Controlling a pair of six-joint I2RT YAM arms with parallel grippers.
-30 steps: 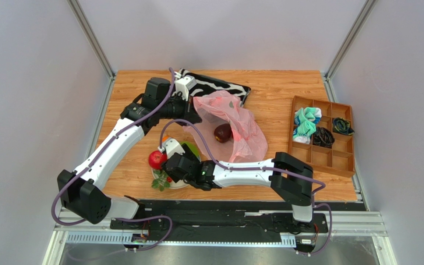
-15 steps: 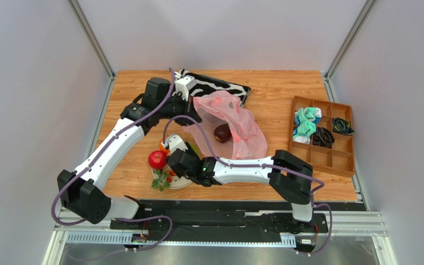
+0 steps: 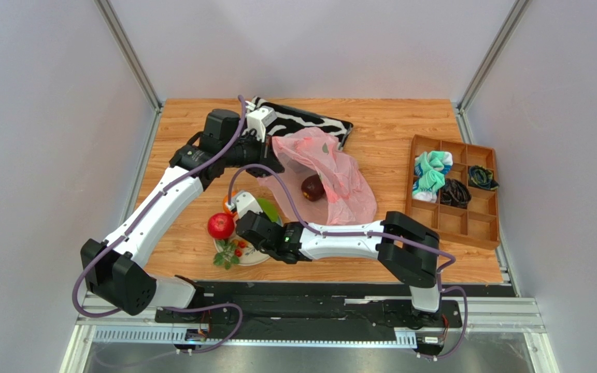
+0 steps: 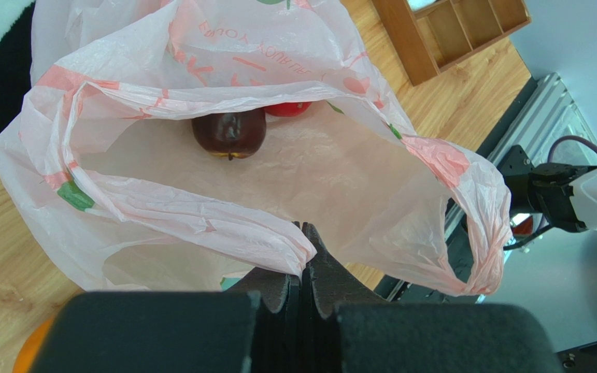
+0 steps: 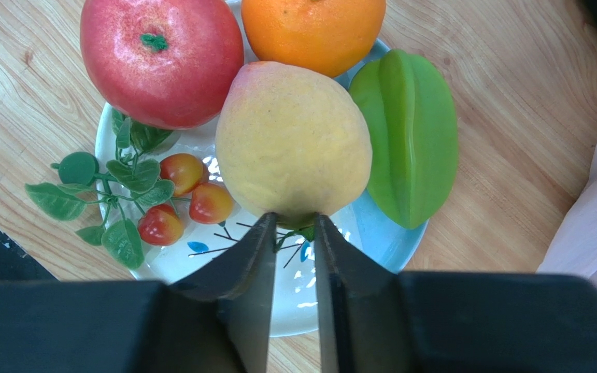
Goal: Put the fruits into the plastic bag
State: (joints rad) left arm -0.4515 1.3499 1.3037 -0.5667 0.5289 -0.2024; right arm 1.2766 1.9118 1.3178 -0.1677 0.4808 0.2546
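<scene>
The pink plastic bag (image 3: 326, 165) lies open behind the plate; my left gripper (image 3: 272, 165) is shut on its near rim (image 4: 278, 241) and holds the mouth open. Inside lie the dark maroon fruit (image 4: 230, 132) and a red one (image 4: 288, 109). My right gripper (image 5: 291, 221) hovers over the plate (image 5: 356, 256), its narrow jaws closing around the stem at the near end of the yellow-orange fruit (image 5: 294, 140). Around it are the red apple (image 5: 161, 58), orange (image 5: 313, 27), green ridged fruit (image 5: 407, 132) and berry sprig (image 5: 161, 194).
A zebra-striped pouch (image 3: 309, 123) lies behind the bag. A wooden compartment tray (image 3: 453, 190) with small items stands at the right. Grey walls close the table on both sides.
My right gripper has hardly moved. The left arm and the bag have stayed put.
</scene>
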